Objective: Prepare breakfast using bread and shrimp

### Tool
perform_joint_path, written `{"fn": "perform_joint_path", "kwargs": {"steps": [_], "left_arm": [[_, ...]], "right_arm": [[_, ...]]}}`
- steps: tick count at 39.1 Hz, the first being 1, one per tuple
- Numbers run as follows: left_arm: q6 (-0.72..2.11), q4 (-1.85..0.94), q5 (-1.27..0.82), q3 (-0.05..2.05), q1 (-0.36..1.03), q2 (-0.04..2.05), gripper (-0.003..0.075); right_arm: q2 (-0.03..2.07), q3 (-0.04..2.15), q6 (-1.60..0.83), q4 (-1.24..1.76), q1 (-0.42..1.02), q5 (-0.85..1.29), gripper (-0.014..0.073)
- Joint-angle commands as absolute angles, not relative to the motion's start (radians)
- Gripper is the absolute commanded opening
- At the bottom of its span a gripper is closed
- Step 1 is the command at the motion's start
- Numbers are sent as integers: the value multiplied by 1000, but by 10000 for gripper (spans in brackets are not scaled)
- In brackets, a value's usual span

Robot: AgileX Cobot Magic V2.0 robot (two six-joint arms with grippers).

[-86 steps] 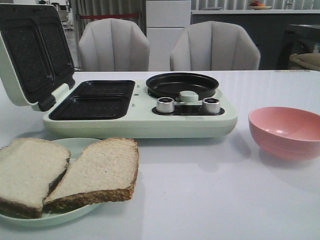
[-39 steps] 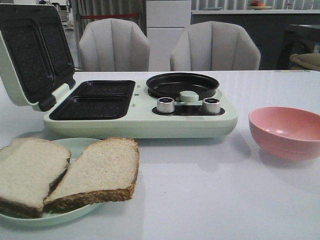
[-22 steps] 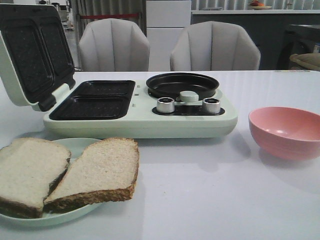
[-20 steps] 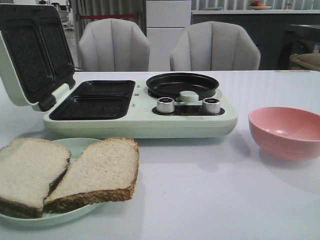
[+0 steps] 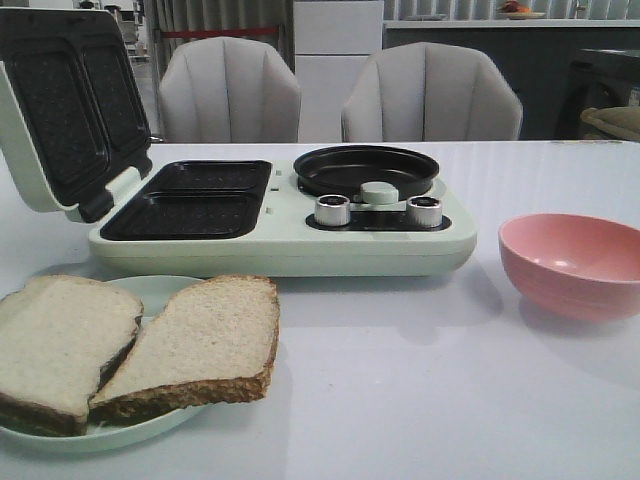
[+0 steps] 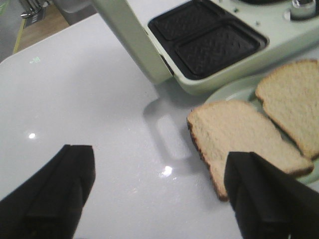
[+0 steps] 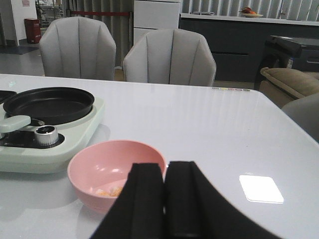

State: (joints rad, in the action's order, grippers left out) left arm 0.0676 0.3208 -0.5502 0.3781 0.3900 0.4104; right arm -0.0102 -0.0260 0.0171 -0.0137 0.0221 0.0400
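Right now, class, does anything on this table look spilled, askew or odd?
Nothing spilled. The two bread slices overlap and hang past the rim of their plate; nothing else stands out.

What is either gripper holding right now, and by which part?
Nothing. The left gripper is open above the table near the bread; the right gripper is shut and empty.

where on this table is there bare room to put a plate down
Bare tabletop lies between the bread plate and the pink bowl, in front of the cooker. More lies right of the bowl. The left side has room too, left of the bread and the cooker.
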Motion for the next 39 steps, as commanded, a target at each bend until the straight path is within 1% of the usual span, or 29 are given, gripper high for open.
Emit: {"fn": "perform_joint_path", "kwargs": {"steps": [1, 11, 17, 30, 39], "left_arm": [[68, 462, -555, 409, 480, 466, 585], [74, 707, -664, 409, 715, 652, 585], [74, 808, -681, 409, 795, 777, 585], [74, 988, -662, 409, 807, 1046, 585], [74, 1088, -591, 414, 807, 1196, 585]], "right_arm": [[-32, -10, 16, -21, 14, -41, 142], [-32, -10, 16, -21, 14, -41, 142], [-32, -10, 16, -21, 14, -41, 142], [-32, -10, 16, -21, 14, -41, 142], [-32, -10, 16, -21, 14, -41, 142]]}}
